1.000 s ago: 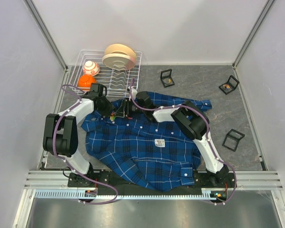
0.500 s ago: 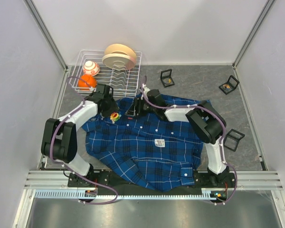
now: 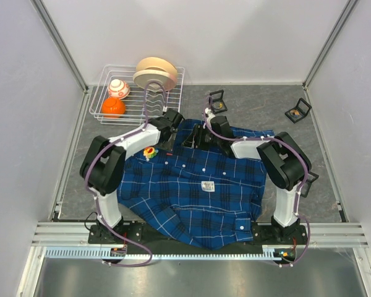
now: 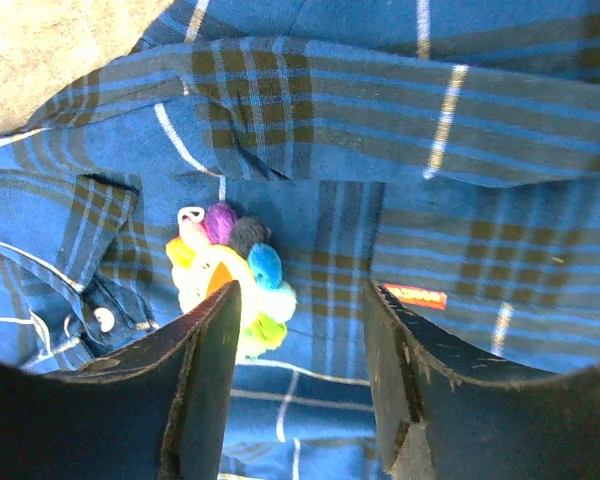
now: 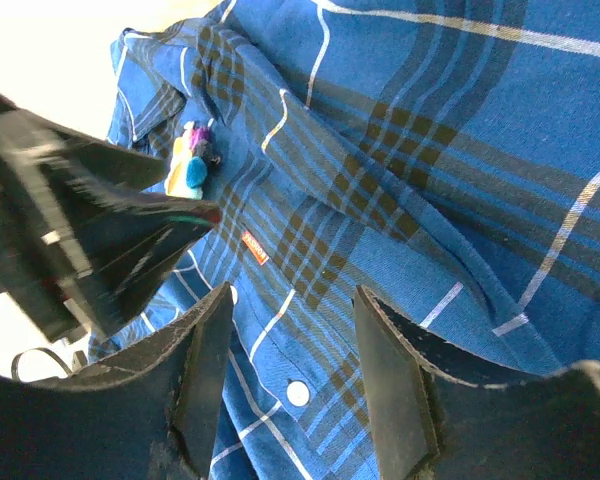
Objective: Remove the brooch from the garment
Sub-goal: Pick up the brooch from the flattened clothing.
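Observation:
The dark-blue plaid shirt (image 3: 191, 185) lies spread on the table. A many-coloured flower brooch (image 3: 149, 151) sits on it near the collar. It also shows in the left wrist view (image 4: 230, 275) and in the right wrist view (image 5: 190, 165). My left gripper (image 3: 168, 141) is open and empty, just right of the brooch and low over the cloth. In its own view (image 4: 300, 340) the brooch lies partly behind the left finger (image 4: 205, 380). My right gripper (image 3: 193, 137) is open and empty over the collar area, and in its own view (image 5: 290, 340) it straddles a white button (image 5: 298, 392).
A white wire dish rack (image 3: 167, 105) with plates, a patterned bowl (image 3: 118, 88) and an orange (image 3: 113, 106) bowl stands at the back left. Small black frames lie on the grey mat at the back (image 3: 216, 102), back right (image 3: 297, 112) and right (image 3: 304, 181).
Both grippers have shifted right along the collar. The left gripper has come off the brooch, which stays in place on the shirt, now uncovered.

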`<state>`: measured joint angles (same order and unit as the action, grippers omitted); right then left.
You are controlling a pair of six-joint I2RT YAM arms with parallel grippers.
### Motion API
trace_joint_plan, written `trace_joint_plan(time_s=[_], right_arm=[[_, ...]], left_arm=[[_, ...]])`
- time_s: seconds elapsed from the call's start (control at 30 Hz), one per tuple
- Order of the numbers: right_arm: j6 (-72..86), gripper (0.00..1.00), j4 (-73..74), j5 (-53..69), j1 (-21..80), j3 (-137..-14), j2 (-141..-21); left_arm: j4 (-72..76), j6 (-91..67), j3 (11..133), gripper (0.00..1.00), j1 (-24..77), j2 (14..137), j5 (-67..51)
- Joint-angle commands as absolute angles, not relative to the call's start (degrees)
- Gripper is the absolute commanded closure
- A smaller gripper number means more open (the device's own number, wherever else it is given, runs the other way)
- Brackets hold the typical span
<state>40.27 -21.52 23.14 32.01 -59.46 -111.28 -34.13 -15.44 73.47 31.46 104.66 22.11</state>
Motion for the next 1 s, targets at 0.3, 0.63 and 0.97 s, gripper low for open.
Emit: trace_joint_plan(time_s=[0.3,0.63,0.97], right_arm=[[39.7,0.41,-27.3,24.6,34.9,-59.3,-110.8],[39.0,0.42,-26.4,23.3,36.3,-60.7,-114.6],[38.7,0.42,-26.1,23.2,36.3,-61.1,-116.0]], left_arm=[[-38.1,-7.3,75.2,0.34,31.4,111.1,32.4],[-35.9,-3.1,75.1,0.52,29.7,114.6,33.7],[-34.3,-0.7,74.4,0.94,29.4,115.5,34.7]])
